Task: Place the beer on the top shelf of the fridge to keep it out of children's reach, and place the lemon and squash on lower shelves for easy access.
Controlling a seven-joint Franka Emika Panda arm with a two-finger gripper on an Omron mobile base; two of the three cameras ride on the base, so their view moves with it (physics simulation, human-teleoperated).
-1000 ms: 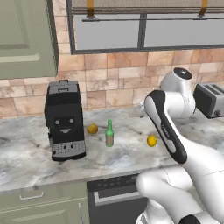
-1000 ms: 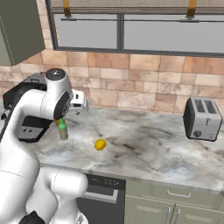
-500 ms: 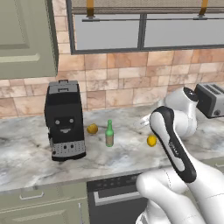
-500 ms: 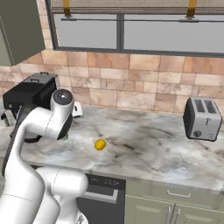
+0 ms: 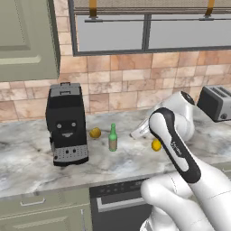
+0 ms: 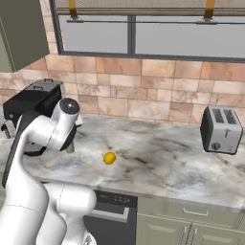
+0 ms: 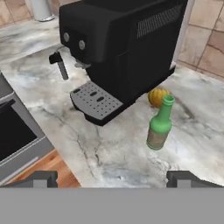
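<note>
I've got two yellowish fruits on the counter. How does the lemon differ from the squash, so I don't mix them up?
The lemon is bright, smooth yellow; the squash is duller orange-yellow with brownish shading. The lemon lies alone on open counter right of the beer; the squash sits left of the beer, close beside the coffee machine. Both are small, roundish and rest on the counter.

One beer (image 5: 113,138), one squash (image 5: 95,132) and one lemon (image 5: 156,145) stand on the single marble counter (image 5: 27,162). There is one black coffee machine (image 5: 67,124) and one grey toaster (image 6: 220,129). One dark oven (image 6: 111,219) sits below the counter.
</note>
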